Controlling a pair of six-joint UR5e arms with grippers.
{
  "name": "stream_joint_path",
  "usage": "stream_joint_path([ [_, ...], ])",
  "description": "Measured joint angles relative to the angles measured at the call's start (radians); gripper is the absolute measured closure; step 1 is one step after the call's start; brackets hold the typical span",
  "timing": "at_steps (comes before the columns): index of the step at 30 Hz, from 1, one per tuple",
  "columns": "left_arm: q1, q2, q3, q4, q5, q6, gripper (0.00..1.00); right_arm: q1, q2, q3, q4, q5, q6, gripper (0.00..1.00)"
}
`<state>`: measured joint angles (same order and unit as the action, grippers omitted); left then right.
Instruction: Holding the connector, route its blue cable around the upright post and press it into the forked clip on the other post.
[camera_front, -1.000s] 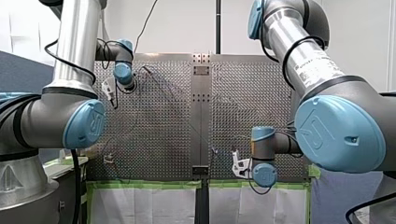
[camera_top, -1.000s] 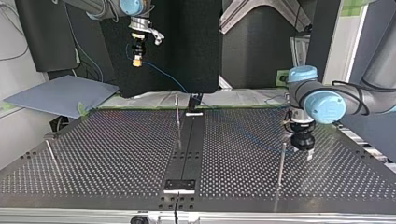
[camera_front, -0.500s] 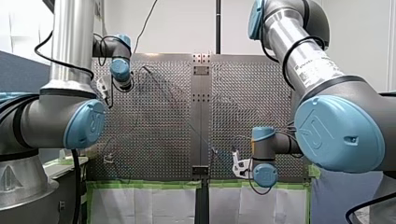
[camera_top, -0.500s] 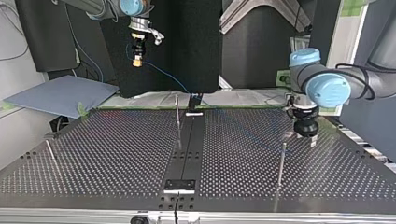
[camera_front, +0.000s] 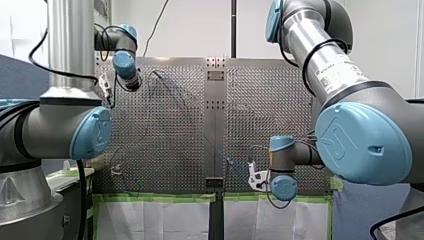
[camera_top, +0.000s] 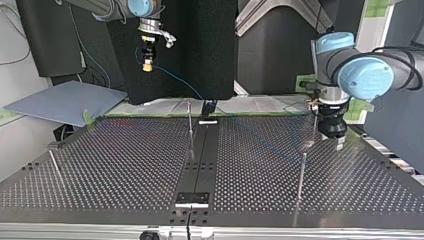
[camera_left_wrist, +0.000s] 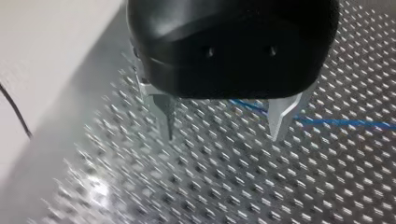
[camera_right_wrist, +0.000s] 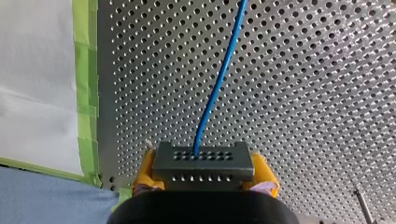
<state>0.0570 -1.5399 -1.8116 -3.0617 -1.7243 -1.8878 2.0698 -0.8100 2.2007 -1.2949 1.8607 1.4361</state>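
Connector hold: my right gripper (camera_right_wrist: 204, 170) has its yellow pads (camera_right_wrist: 145, 169) closed on the two short ends of the dark grey rectangular connector (camera_right_wrist: 203, 157). The block sits level between the pads. The thin blue cable (camera_right_wrist: 219, 79) leaves the connector's face and runs away over the perforated metal table (camera_right_wrist: 303, 70). A green tape strip (camera_right_wrist: 86, 93) lines the table edge just beside the gripper.

Top view: the connector is held in the air above the table's far edge, left of the dark centre strip (camera_top: 200, 160). The cable drops from it toward the middle of that edge. A thin upright metal post (camera_top: 190, 120) stands close to the far edge, just beside the centre strip. A second thin metal post (camera_top: 301, 172) stands toward the near right corner. Cannot tell which one carries the forked clip.

My left gripper (camera_left_wrist: 224, 122) has a black body and two bare metal fingers (camera_left_wrist: 164, 112) spread wide, with nothing between them. In the top view it hangs low over the table near the right edge, just beyond the second post. The blue cable lies on the table just behind its fingertips; no contact is visible.
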Motion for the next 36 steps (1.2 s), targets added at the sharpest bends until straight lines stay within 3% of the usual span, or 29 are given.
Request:
stream_joint_path([
  [9, -0.003, 0.087, 0.078, -0.087, 0.054, 0.044, 0.00, 0.000, 0.000, 0.000, 0.001, -0.007, 0.001, 1.00],
  [14, -0.007, 0.136, 0.114, -0.136, 0.096, 0.083, 0.00, -0.001, 0.000, -0.001, 0.002, -0.028, 0.007, 1.00],
  [23, -0.017, 0.211, 0.122, -0.212, 0.159, 0.101, 0.00, -0.011, 0.002, -0.011, 0.001, -0.090, 0.025, 1.00],
  [26, -0.021, 0.238, 0.123, -0.238, 0.178, 0.102, 0.00, -0.017, 0.002, -0.014, -0.002, -0.114, 0.040, 1.00],
  [29, -0.026, 0.261, 0.123, -0.261, 0.183, 0.102, 0.00, -0.025, 0.002, -0.021, -0.003, -0.140, 0.056, 1.00],
  [36, -0.036, 0.321, 0.123, -0.307, 0.189, 0.101, 0.00, -0.039, 0.007, -0.034, -0.008, -0.203, 0.071, 1.00],
])
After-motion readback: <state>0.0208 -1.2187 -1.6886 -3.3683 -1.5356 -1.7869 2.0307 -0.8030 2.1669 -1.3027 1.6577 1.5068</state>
